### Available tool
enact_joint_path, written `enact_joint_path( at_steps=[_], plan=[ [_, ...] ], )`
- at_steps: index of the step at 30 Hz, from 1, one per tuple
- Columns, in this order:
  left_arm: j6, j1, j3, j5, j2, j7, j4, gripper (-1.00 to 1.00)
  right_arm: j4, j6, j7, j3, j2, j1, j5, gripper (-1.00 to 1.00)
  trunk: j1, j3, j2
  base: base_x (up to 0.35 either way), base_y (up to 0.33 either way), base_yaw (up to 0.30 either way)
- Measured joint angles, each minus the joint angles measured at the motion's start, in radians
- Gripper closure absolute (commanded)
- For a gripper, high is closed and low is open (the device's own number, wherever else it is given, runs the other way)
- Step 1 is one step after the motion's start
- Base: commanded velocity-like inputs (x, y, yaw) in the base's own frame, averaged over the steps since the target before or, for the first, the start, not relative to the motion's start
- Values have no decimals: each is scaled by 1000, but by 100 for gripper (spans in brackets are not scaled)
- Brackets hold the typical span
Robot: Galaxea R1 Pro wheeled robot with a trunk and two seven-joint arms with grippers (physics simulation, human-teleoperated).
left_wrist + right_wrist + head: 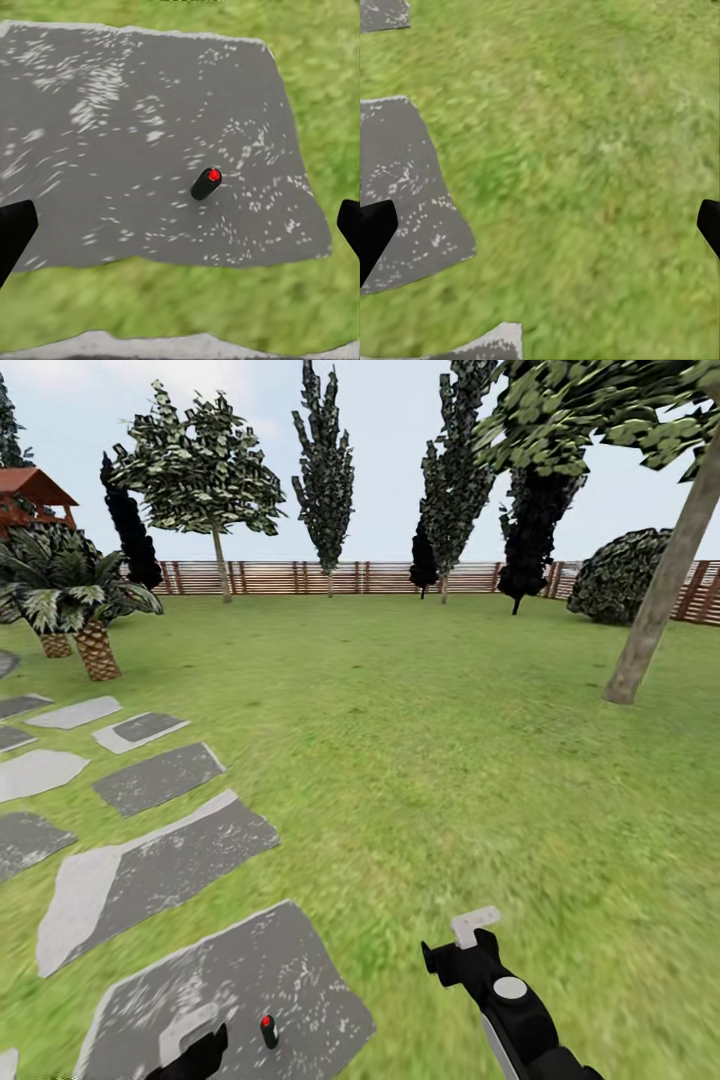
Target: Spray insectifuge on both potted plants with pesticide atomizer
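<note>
Approach to the spray bottle, grasp not yet made.
Left tool [180, 225], fingers apart, hovers above the slim dark red-tipped pesticide atomizer [205, 184] on a grey paving stone [112, 135]; right tool [540, 229] likewise apart and empty; spraying remains.

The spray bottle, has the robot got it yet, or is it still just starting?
Just starting. The pesticide atomizer stands untouched on a grey paving slab. In hand: the left gripper hangs open above it, fingers wide apart, nothing held. The right gripper is open over grass. Left: grabbing the bottle, then spraying both potted plants.
</note>
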Motion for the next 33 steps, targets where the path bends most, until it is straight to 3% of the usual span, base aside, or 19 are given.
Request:
enact_joint_path(
  at_steps=[23, 24, 25, 26, 28, 29, 30, 33],
  plan=[
    [0, 0, 1, 1, 7, 1, 15, -100, 2, 34, 6, 1, 0, 0, -4, -100, 0, 0, 0, 211, -233, 59],
    [8, -1, 3, 1, 7, 1, 12, -100, 1, 47, 7, 0, 0, 0, -5, -100, 0, 0, 0, 26, -15, 238],
    [68, -2, 7, 3, 11, 3, -21, -100, -1, 68, 8, -1, -1, 0, -6, -100, 0, 0, 0, 6, -3, 259],
    [223, -10, 6, -6, 31, 3, -110, -100, -7, 78, 9, -1, -1, 0, -6, -100, 0, 1, 0, 4, -3, 260],
    [282, -22, 5, -23, 41, 7, -146, -100, -8, 80, 9, -1, -2, 0, -6, -100, 0, 0, 0, 2, -1, 262],
    [318, -55, 6, -51, 48, 3, -146, -100, -9, 81, 8, -2, -2, 0, -6, -100, 0, 1, 0, 0, 0, 264],
    [320, -85, 8, -67, 49, -4, -89, -100, -9, 81, 5, -3, -3, 0, -5, -100, 0, 0, 0, 0, 0, 264],
    [255, -100, 9, -77, 43, -17, -38, -100, -9, 80, 0, -3, -1, 0, -5, -100, 8, -6, -14, 0, 0, 254]
  ],
)
